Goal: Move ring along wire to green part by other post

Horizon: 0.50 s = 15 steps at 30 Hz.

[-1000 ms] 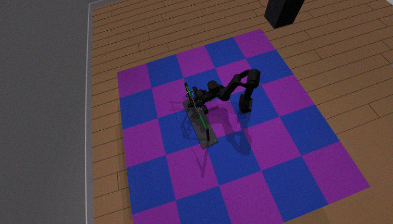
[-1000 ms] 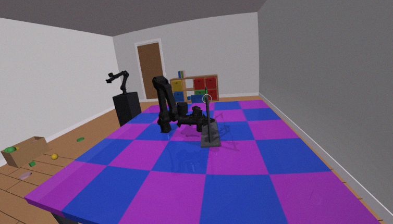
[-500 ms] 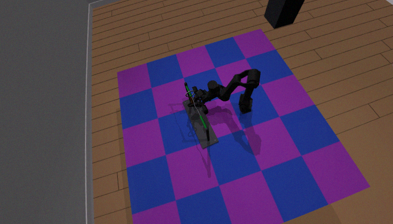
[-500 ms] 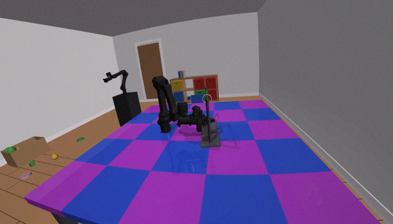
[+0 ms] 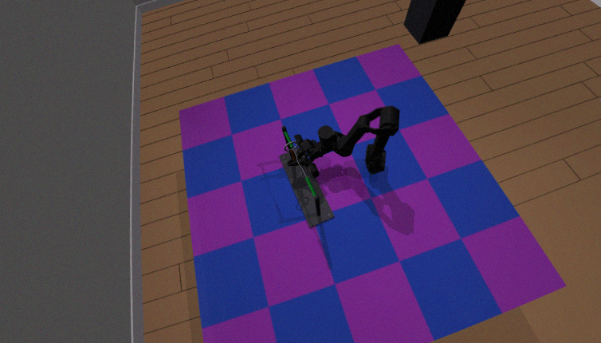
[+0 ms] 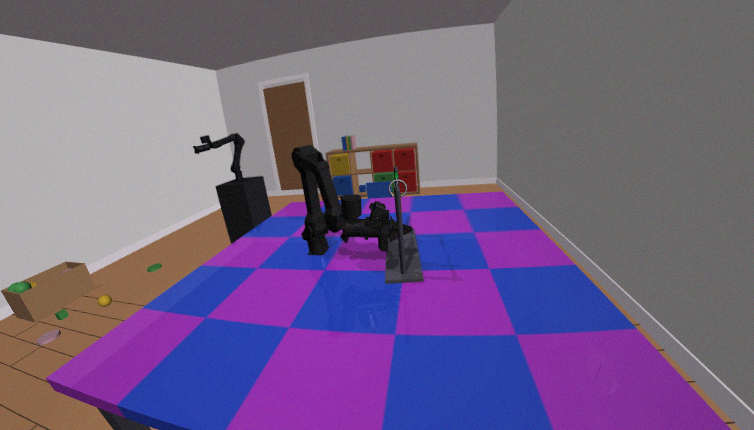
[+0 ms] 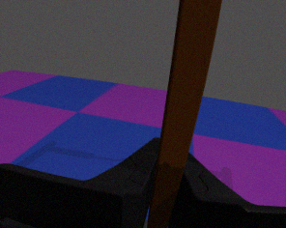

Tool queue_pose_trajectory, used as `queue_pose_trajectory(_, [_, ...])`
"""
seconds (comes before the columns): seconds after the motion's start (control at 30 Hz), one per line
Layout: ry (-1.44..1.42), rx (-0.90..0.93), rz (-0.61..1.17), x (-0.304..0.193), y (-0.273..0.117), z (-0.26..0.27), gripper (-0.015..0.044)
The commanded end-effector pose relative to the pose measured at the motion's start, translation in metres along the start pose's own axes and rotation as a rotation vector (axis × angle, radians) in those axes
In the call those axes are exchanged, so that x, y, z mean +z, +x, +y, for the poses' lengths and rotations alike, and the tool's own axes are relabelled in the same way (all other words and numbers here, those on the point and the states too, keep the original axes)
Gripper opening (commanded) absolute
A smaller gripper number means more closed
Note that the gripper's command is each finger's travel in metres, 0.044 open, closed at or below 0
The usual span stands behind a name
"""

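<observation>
Ring sits by the far green section; whether it touches the wire, I cannot tell. My end effector is clamped on the orange handle.

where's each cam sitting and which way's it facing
Top: high above, looking steeply down on the checkered table; whole arm shows.
Exterior: beyond one table end, looking along it toward the shelf; arm from the side.
Wrist: on the arm, looking out past its fingers at the orange handle.
Top and exterior share the ring.
</observation>
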<state>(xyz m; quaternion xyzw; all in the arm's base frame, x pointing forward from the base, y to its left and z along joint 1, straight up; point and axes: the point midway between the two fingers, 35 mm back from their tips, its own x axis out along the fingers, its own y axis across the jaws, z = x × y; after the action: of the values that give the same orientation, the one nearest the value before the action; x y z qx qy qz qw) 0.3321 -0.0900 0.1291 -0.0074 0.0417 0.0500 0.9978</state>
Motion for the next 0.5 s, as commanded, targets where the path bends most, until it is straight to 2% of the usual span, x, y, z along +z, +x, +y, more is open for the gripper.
queue_pose_trajectory(0.0, [-0.001, -0.003, -0.008, 0.002, -0.002, 0.005, -0.015])
queue_pose_trajectory(0.47, [0.005, -0.007, -0.009, 0.002, -0.002, 0.02, -0.015])
